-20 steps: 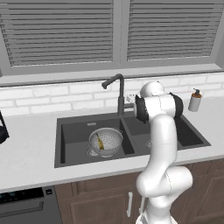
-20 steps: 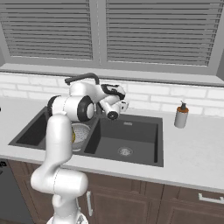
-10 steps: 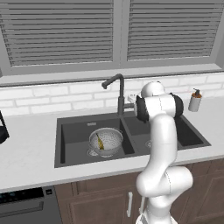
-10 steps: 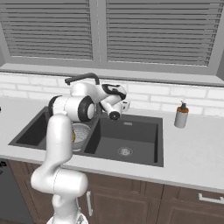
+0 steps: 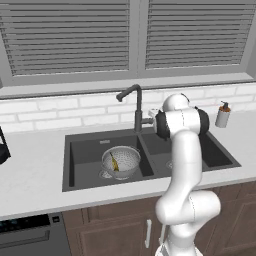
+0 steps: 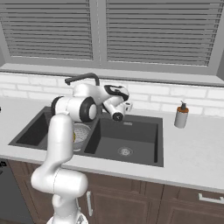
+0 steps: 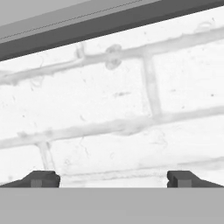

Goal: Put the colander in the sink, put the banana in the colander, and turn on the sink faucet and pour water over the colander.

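The gripper (image 6: 127,106) is held just above the sink's (image 6: 131,159) back rim, near the faucet (image 6: 81,79), w/ the brick wall (image 6: 197,98) close behind. The colander (image 6: 80,133) is seen in the left basin, partly hidden by the arm. A soap bottle (image 6: 180,115) is stood on the counter (image 6: 192,148) to the right.

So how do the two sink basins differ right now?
The left basin holds the colander with the banana in it; the right basin holds nothing but its round silver drain. The faucet spout reaches over the left basin, while the gripper is near the right basin's back edge. Both are dark charcoal, rectangular, and look dry.
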